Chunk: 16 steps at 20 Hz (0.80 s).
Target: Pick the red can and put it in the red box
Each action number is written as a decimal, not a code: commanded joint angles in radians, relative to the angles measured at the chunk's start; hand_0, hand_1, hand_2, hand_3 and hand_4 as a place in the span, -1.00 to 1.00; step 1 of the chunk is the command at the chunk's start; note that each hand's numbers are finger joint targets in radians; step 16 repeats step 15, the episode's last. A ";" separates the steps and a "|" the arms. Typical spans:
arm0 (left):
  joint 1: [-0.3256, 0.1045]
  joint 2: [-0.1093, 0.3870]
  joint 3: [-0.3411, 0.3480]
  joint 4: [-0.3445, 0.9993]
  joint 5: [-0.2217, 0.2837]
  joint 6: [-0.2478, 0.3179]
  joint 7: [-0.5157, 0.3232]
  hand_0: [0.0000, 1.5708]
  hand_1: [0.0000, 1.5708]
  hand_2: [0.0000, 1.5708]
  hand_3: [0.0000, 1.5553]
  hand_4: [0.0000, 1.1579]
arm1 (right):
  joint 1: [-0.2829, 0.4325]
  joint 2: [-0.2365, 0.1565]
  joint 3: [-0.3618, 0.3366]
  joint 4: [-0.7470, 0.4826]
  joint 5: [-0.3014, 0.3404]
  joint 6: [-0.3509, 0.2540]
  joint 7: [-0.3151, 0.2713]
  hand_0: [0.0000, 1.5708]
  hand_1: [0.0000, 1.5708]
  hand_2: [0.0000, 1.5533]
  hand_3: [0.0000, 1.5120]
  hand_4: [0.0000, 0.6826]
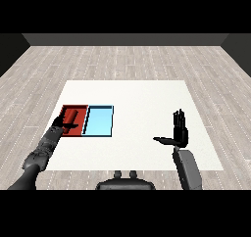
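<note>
We see the red can lying in the red tray beside the blue tray. Our left robot hand reaches over the red tray — whether it grips, we cannot tell. Our right robot hand hangs well apart above the worktop — fingers straight, released.

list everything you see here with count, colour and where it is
table: 1, white, centre of the view, on a grey plank floor
red tray: 1, red, on the left part of the table, side by side with the light blue tray, on its left
light blue tray: 1, light blue, just right of the red tray
red can: 1, red, inside the red tray, under the left hand; partly hidden, so its pose is unclear
left hand: 1, black on a grey forearm, reaching over the red tray at the can
right hand: 1, black on a grey forearm, over the right part of the table, fingers straight, thumb out, holding nothing
</note>
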 commanded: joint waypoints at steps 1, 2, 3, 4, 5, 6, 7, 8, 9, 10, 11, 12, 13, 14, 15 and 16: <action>-0.009 -0.021 0.023 0.010 0.019 0.022 0.048 -1.00 -1.00 -1.00 -1.00 -1.00 | 0.015 -0.029 -0.016 -0.054 -0.019 0.024 0.032 -1.00 -1.00 -1.00 -1.00 -1.00; 0.025 -0.002 0.037 -0.004 0.032 0.039 -0.002 -1.00 -1.00 -1.00 -1.00 -1.00 | 0.027 -0.015 -0.001 -0.059 -0.005 0.015 0.030 -1.00 -1.00 -1.00 -1.00 -1.00; -0.004 0.032 0.071 -0.030 0.065 0.014 -0.023 -1.00 -1.00 -1.00 -1.00 -1.00 | -0.030 -0.004 -0.018 0.021 -0.005 0.014 -0.007 -1.00 -1.00 -1.00 -1.00 -1.00; 0.040 -0.002 0.106 -0.061 0.100 0.088 -0.108 -1.00 -1.00 -1.00 -1.00 -1.00 | 0.018 -0.004 -0.006 -0.041 -0.017 0.020 0.013 -1.00 -1.00 -1.00 -1.00 -1.00; 0.072 -0.022 0.151 -0.100 0.143 0.174 -0.193 -1.00 -1.00 -1.00 -1.00 -1.00 | 0.020 -0.008 0.009 -0.055 0.010 0.010 0.009 -1.00 -1.00 -1.00 -1.00 -1.00; 0.049 -0.024 0.191 -0.134 0.184 0.154 -0.224 -1.00 -1.00 -1.00 -1.00 -1.00 | 0.008 -0.003 0.011 -0.044 0.008 0.012 0.007 -1.00 -1.00 -1.00 -1.00 -1.00; 0.043 -0.022 0.242 -0.188 0.236 0.113 -0.304 -1.00 -1.00 -1.00 -1.00 -1.00 | 0.047 -0.018 -0.001 -0.071 -0.017 0.035 0.011 -1.00 -1.00 -1.00 -1.00 -1.00; 0.063 -0.024 0.274 -0.222 0.271 0.085 -0.374 -1.00 -1.00 -1.00 -1.00 -1.00 | 0.041 -0.017 -0.006 -0.038 -0.016 0.043 -0.013 -1.00 -1.00 -1.00 -1.00 -1.00; 0.045 -0.056 0.303 -0.265 0.301 0.099 -0.433 -1.00 -1.00 -1.00 -1.00 -1.00 | 0.031 -0.033 -0.015 -0.064 -0.023 0.046 0.009 -1.00 -1.00 -1.00 -1.00 -1.00; 0.056 -0.059 0.333 -0.315 0.337 0.045 -0.505 -1.00 -1.00 -1.00 -1.00 -1.00 | 0.041 -0.010 0.016 -0.046 -0.011 0.047 0.003 -1.00 -1.00 -1.00 -1.00 -1.00; 0.070 -0.071 0.341 -0.349 0.351 0.019 -0.561 -1.00 -1.00 -1.00 -1.00 -1.00 | 0.020 0.001 0.010 -0.053 -0.023 0.040 0.007 -1.00 -1.00 -1.00 -1.00 -1.00; 0.049 -0.099 0.339 -0.395 0.360 -0.008 -0.599 -1.00 -1.00 -1.00 -1.00 -1.00 | 0.034 -0.020 -0.009 -0.049 -0.043 0.061 0.017 -1.00 -1.00 -1.00 -1.00 -1.00; 0.044 -0.121 0.340 -0.427 0.372 -0.039 -0.623 -1.00 -1.00 -1.00 -1.00 -1.00 | 0.038 -0.004 0.010 -0.043 -0.022 0.055 -0.010 -1.00 -1.00 -1.00 -1.00 -1.00; 0.072 -0.125 0.330 -0.472 0.376 -0.086 -0.669 -1.00 -1.00 -1.00 -1.00 -1.00 | 0.018 -0.024 0.007 -0.066 -0.019 0.057 0.013 -1.00 -1.00 -1.00 -1.00 -1.00; 0.083 -0.135 0.322 -0.504 0.378 -0.101 -0.680 -1.00 -1.00 -1.00 -1.00 -1.00 | 0.028 -0.039 -0.009 -0.066 -0.039 0.078 0.017 -1.00 -1.00 -1.00 -1.00 -1.00; 0.083 -0.135 0.322 -0.504 0.378 -0.101 -0.680 -1.00 -1.00 -1.00 -1.00 -1.00 | 0.028 -0.039 -0.009 -0.066 -0.039 0.078 0.017 -1.00 -1.00 -1.00 -1.00 -1.00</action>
